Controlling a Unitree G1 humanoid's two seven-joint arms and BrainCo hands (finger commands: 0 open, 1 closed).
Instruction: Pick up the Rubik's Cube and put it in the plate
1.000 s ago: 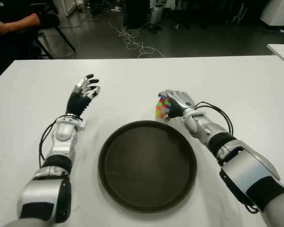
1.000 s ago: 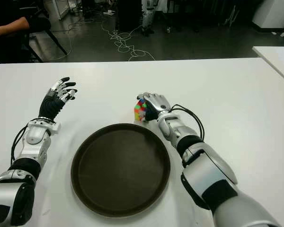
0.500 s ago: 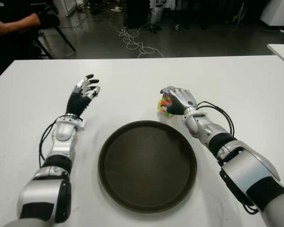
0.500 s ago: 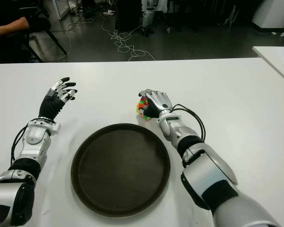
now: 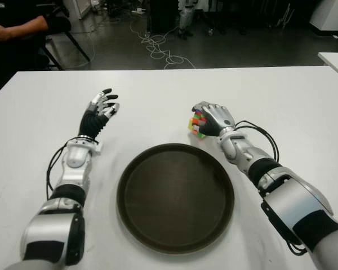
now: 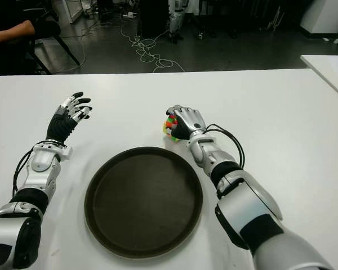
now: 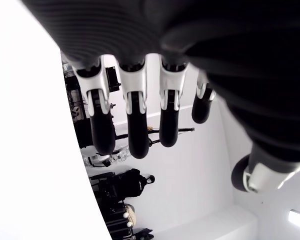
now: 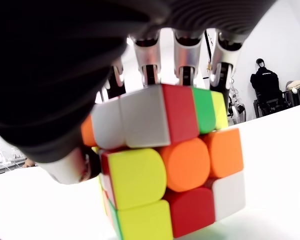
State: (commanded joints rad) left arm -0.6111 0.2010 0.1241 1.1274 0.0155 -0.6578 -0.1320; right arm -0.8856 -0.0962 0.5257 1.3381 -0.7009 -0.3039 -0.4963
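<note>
Rubik's Cube [image 5: 196,125] sitting clenched in right hand [image 5: 213,118], fingers [image 8: 186,56] wrapping its top; still resting on desk [image 5: 281,101], just beyond plate [image 5: 175,196] rim. Carry to plate pending. Left hand [image 5: 99,109] idling left of plate, fingers spread, holding nothing.

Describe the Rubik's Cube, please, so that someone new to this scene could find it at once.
On the white table, find the round dark plate near the front edge. Just beyond its far right rim, the right hand is closed on the Rubik's Cube, the only multicoloured thing here; the left hand is empty.
</note>
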